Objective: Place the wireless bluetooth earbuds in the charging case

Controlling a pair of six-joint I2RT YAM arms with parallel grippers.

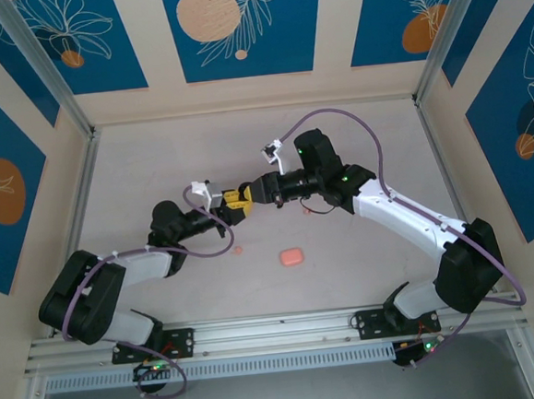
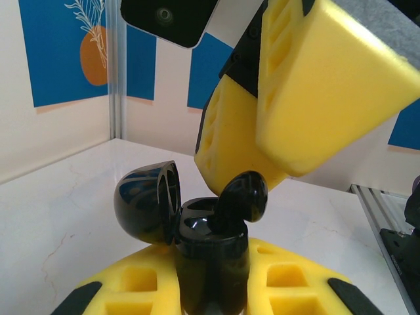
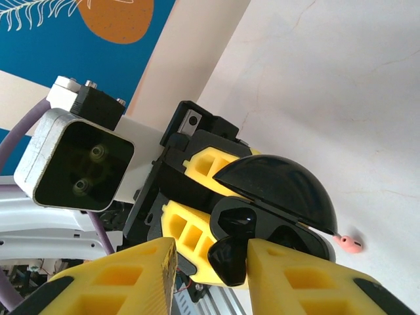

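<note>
Left jaws were clamped shut on the black case (image 2: 210,256), upright with its lid open at the counter's (image 1: 154,171) centre, presenting its wells. Right jaws stood slightly parted around a black earbud (image 2: 244,195), apparently half seated. A pink case (image 1: 292,256) lay at five o'clock.

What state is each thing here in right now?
Black case: lid open, held upright.
Black earbud: partly in the black case, sticking up, not fully seated.
Left end effector: shut on the black case.
Right end effector: slightly open, fingers either side of the black earbud.
Pink case: looks closed, lying on the table.
Pink earbud: loose on the table.
</note>
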